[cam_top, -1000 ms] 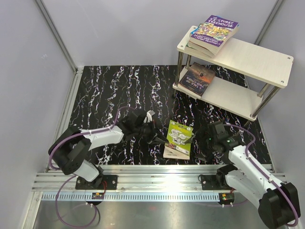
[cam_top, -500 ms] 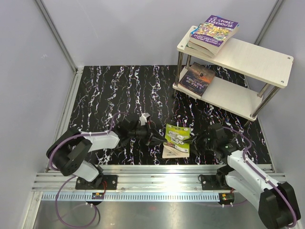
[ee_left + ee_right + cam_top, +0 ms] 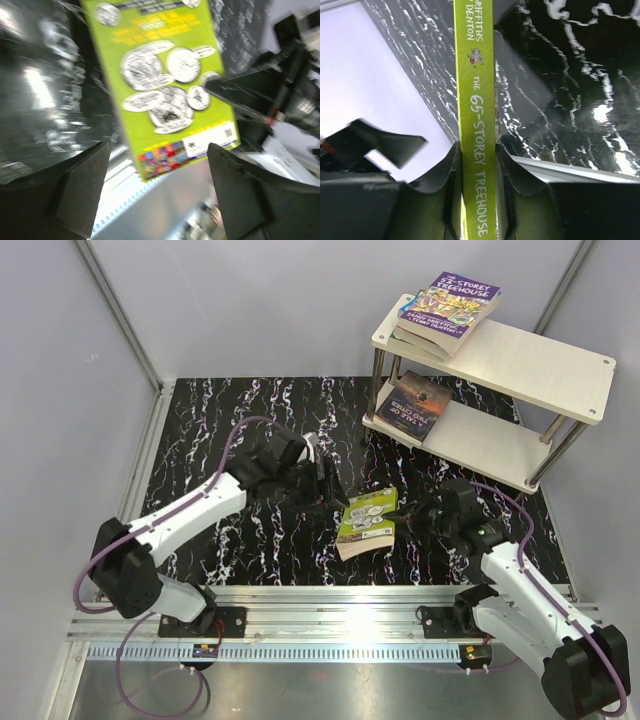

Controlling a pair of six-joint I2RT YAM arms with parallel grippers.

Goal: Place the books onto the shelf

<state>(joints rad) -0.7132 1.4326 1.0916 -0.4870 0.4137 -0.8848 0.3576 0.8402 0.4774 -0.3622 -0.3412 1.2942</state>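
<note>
The right gripper (image 3: 405, 518) has its fingers (image 3: 445, 180) clamped on the spine of the lime-green book (image 3: 366, 523), which sits well short of the shelf (image 3: 520, 365), on the side toward the arm bases. The book faces cover up, its long axis slanting toward the shelf; whether it touches the worktop (image 3: 230, 430) I cannot tell. The left gripper (image 3: 325, 490), beyond the book from the shelf, has its fingers wide apart, holding nothing.

Plain pale grey walls (image 3: 270, 310) on three sides, slim metal struts (image 3: 116, 310) at the back corners. Table top (image 3: 200, 410) black, marble-look, glossy — white and purple veins. Ribbed aluminium rail (image 3: 330, 625) along the near edge, bright glare on it; dull steel sheet (image 3: 330, 690) below. Even light, soft shadows.
</note>
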